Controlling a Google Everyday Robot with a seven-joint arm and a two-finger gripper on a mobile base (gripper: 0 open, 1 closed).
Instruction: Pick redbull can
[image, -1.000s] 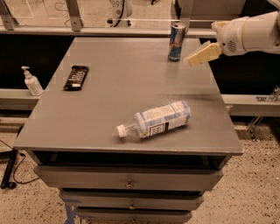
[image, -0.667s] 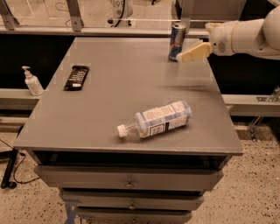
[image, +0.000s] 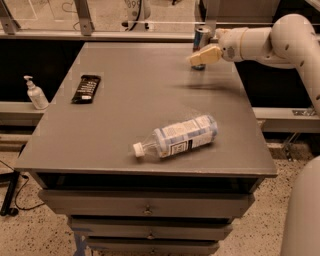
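The redbull can (image: 201, 38) stands upright at the far right of the grey table top (image: 125, 100); its lower part is hidden behind the gripper. My gripper (image: 199, 58), with pale yellow fingers, reaches in from the right on the white arm (image: 272, 42) and sits right in front of the can's lower half, close to it. I cannot tell whether it touches the can.
A clear plastic bottle (image: 180, 136) with blue-white label lies on its side near the table's front. A dark flat bar (image: 86, 88) lies at the left. A pump bottle (image: 35, 93) stands on a ledge off the left edge. Drawers sit below the top.
The gripper has moved left towards the can and now overlaps its lower part. The can, bottle and bar have not moved.
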